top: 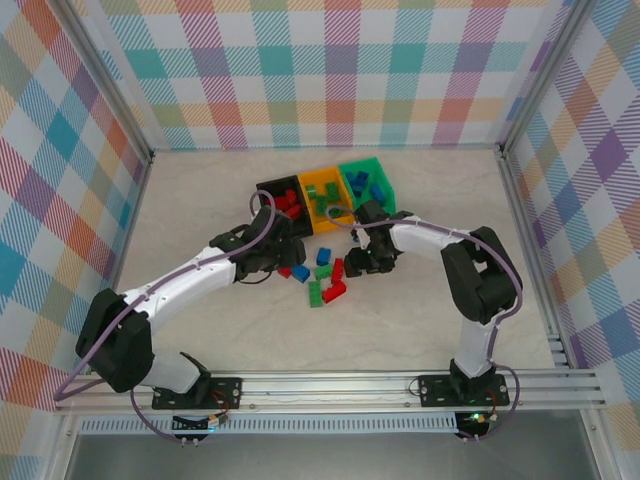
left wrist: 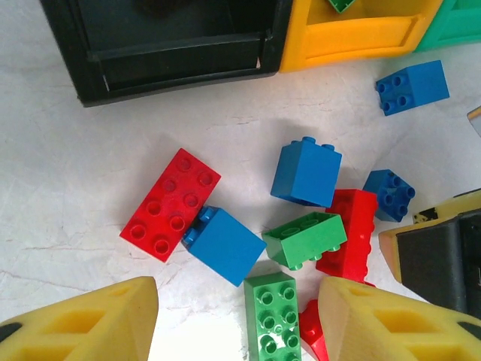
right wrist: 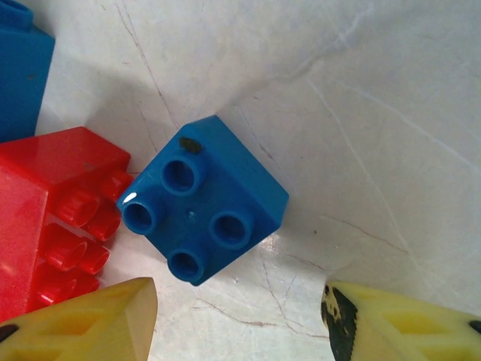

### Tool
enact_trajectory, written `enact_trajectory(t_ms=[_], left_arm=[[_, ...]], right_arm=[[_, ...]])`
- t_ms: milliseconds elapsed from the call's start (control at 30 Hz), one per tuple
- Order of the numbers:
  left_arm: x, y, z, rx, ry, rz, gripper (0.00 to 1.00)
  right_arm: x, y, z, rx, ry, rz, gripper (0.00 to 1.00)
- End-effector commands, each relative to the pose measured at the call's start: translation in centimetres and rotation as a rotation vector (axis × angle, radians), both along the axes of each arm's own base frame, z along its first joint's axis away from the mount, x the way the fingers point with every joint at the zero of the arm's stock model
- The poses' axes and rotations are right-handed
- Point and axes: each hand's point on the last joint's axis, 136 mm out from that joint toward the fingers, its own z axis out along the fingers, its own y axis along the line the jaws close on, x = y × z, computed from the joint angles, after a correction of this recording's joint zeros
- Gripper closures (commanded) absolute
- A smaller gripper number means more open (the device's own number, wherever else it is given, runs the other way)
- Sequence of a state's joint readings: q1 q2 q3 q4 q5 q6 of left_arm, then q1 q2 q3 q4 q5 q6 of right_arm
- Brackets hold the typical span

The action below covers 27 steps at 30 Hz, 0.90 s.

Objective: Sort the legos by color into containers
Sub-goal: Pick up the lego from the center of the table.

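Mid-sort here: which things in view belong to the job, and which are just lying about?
Job: loose bricks, binned bricks, black bin, yellow bin, green bin.
Not job: checkered walls, metal rail, purple cable.

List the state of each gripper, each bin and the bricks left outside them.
left gripper, open, holding nothing.
right gripper, open, above a blue lego, not gripping it.
black bin, holds red legos.
orange-yellow bin, holds green legos.
green bin, holds blue legos.
loose legos, mixed colours, unsorted, outside the bins.
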<state>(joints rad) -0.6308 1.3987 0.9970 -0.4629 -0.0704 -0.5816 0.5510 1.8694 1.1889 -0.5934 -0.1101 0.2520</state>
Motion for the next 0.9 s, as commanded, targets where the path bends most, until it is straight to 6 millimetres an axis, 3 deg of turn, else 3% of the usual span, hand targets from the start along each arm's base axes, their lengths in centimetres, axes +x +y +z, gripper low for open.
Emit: enact_trajectory(t_ms=[0, 267, 467, 700, 867], left_arm=[[0.1, 0.2, 1.0, -0.04, -0.043, 0.044, 0.42], [-0.6, -0.4, 0.4, -0.041, -0.031, 0.04, 0.42], [-1.4, 0.6, 0.4, -0.021, -0.037, 0.06, 0.42], [-2.5, 1.0, -0.7, -0.031, -0.025, 0.08, 0.42], [-3.0, 1.1, -1.5, -0.03, -0.016, 0.087, 0.42]], right_arm=[[1.4, 1.2, -1.2, 0.008, -0.038, 0.051, 0.38], [3.5, 2.4, -0.7, 0.006, -0.059, 0.074, 0.38], [4.6, 2.9, 0.2, -0.002, -0.096, 0.096, 0.38], [4.7, 3.2, 0.9, -0.008, -0.107, 0.107, 0.39], [4.4, 2.3, 0.7, -0.072, -0.128, 0.11, 0.39]])
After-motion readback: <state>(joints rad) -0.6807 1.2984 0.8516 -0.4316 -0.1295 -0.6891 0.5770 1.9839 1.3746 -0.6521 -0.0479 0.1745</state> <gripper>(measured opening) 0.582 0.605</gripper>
